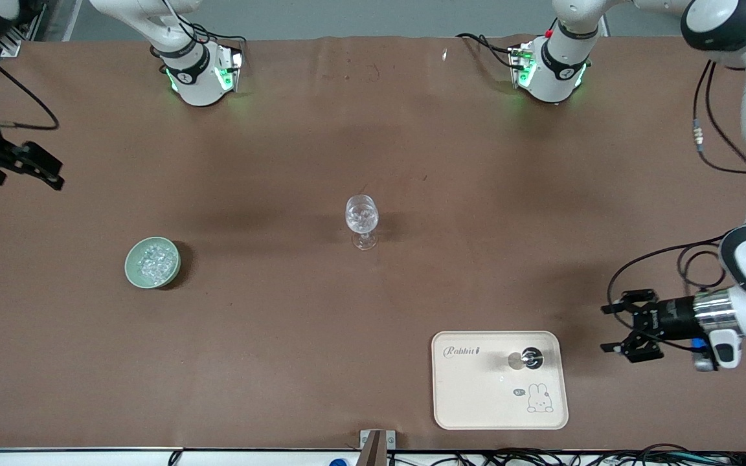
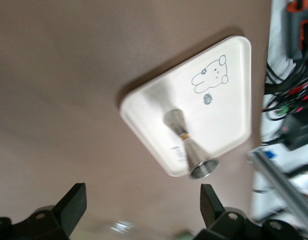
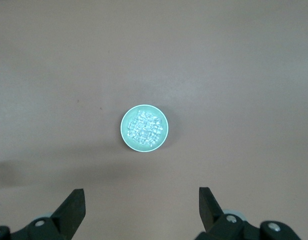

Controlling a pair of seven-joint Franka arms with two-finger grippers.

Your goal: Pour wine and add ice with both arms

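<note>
2 white arms are reaching over a brown desk (image 1: 373, 129) in the front view. At the left edge of that frame, the right pincer (image 1: 23, 165) is hanging wide and empty over bare desk, up in the air toward the right arm's end; its fingers (image 3: 73, 207) are showing spread apart in the right wrist view. Lower left of centre, a pale green bowl (image 1: 152, 262) is sitting with the ice (image 1: 156, 260) piled inside as small clear cubes; the right wrist view is looking straight down on the same bowl (image 3: 124, 131) and ice (image 3: 144, 128). At the middle of the frame, a stemmed glass (image 1: 362, 220) is standing upright, with glittering clear pieces in its bowl. Lower right, a cream tray (image 1: 476, 395) with a rabbit drawing is carrying 1 metal jigger (image 1: 525, 359), which is standing upright on it. At the right edge, the left pincer (image 1: 620, 328) is hovering wide and empty just beside the tray, its fingers (image 2: 73, 205) apart.
</note>
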